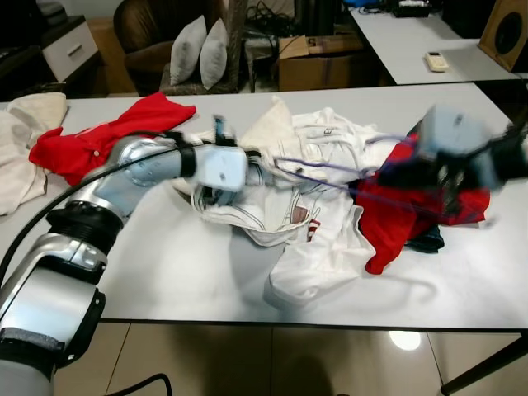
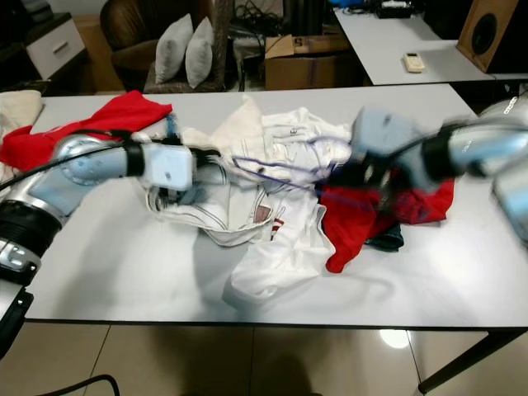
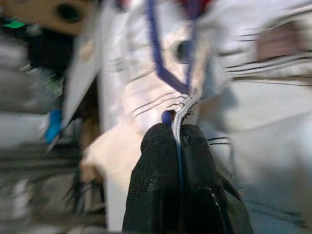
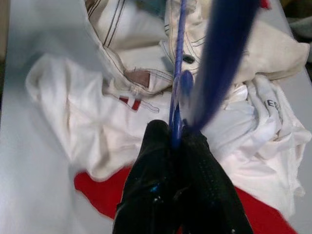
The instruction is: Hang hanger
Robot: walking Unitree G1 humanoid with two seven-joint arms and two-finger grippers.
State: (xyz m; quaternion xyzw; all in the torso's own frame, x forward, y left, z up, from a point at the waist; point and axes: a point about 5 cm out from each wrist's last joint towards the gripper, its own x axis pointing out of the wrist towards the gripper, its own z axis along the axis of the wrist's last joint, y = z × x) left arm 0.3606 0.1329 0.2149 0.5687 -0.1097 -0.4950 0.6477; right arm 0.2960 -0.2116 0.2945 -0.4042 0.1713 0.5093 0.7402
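A thin purple hanger (image 1: 318, 167) hangs from my right gripper above a heap of clothes on the white table (image 1: 181, 264). My left gripper (image 3: 176, 127) is shut on the ribbed collar of a white shirt (image 3: 146, 97), with one end of the hanger just beyond its fingertips. In the left eye view that left gripper (image 1: 266, 167) sits at the heap's left side. My right gripper (image 4: 176, 129) is shut on the hanger's (image 4: 178, 73) middle, by the hook. It (image 1: 384, 176) hovers, blurred, over a red garment (image 1: 396, 219). The white shirt (image 1: 305, 247) sprawls below the hanger.
Another red garment (image 1: 107, 132) and a cream cloth (image 1: 25, 124) lie at the table's left end. Behind the table stand a brown chair with two pillows (image 1: 198, 49), a cardboard box (image 1: 318, 58) and a second table with a remote (image 1: 436, 60).
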